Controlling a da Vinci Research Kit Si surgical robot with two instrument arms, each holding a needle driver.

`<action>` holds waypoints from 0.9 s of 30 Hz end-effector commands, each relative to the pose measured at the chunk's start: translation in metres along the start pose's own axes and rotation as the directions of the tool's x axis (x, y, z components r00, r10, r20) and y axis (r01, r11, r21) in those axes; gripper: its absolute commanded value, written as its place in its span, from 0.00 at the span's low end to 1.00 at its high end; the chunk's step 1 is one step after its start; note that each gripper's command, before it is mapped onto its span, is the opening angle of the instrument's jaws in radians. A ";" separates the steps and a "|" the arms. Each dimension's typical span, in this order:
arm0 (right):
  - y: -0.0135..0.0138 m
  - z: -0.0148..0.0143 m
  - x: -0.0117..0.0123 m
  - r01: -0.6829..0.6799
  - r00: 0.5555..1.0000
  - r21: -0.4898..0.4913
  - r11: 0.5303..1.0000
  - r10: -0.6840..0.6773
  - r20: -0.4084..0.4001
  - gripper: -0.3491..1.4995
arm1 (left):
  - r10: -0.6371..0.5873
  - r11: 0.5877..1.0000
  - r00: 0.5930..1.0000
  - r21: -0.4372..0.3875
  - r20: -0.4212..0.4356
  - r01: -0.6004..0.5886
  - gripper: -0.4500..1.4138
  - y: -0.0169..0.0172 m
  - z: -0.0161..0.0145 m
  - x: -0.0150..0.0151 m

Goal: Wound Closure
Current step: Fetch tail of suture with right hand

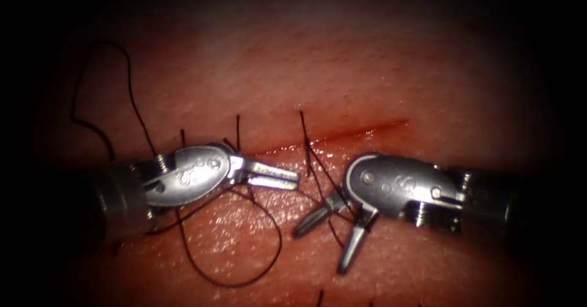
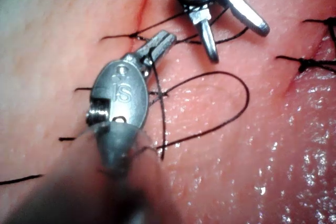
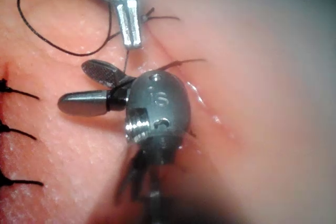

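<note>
Left claw [image 1: 287,178] first: it reaches in from the left along the near side of the cut [image 1: 342,137], its two jaws close together and nearly shut, and I cannot tell whether any thread is caught between them. Dark thread [image 1: 269,252] runs beneath it and swings out in a wide loop over the tissue [image 1: 367,68] on the near side, with another strand trailing off to the far left. Short knotted stitch ends stand up along the cut between the two tools. Over to the right, the right claw [image 1: 327,243] has its jaws spread wide apart, released, holding nothing, with thread looped around the base of them. Red fluid [image 1: 373,128] lines the cut's right stretch.
</note>
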 end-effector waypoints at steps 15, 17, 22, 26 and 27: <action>0.0013 -0.0010 -0.0025 0.132 0.987 0.007 0.991 -0.132 0.091 0.94 | 0.001 1.000 1.000 0.004 0.013 -0.001 0.00 -0.0003 0.0015 0.0001; 0.0015 -0.0012 -0.0026 0.153 0.982 0.010 0.988 -0.153 0.107 0.95 | 0.000 1.000 1.000 0.002 0.014 0.000 0.00 -0.0004 0.0017 0.0001; 0.0016 -0.0011 -0.0030 0.194 0.972 0.023 0.981 -0.195 0.130 0.95 | -0.003 1.000 1.000 0.000 0.011 0.003 0.00 -0.0003 0.0019 -0.0001; 0.0019 -0.0008 -0.0031 0.198 0.972 0.047 0.979 -0.202 0.123 0.57 | -0.008 1.000 1.000 -0.002 0.014 0.008 0.00 -0.0002 0.0019 -0.0002; 0.0020 -0.0009 -0.0031 0.200 0.972 0.046 0.979 -0.204 0.116 0.09 | -0.007 1.000 1.000 -0.003 0.014 0.007 0.00 -0.0001 0.0018 -0.0002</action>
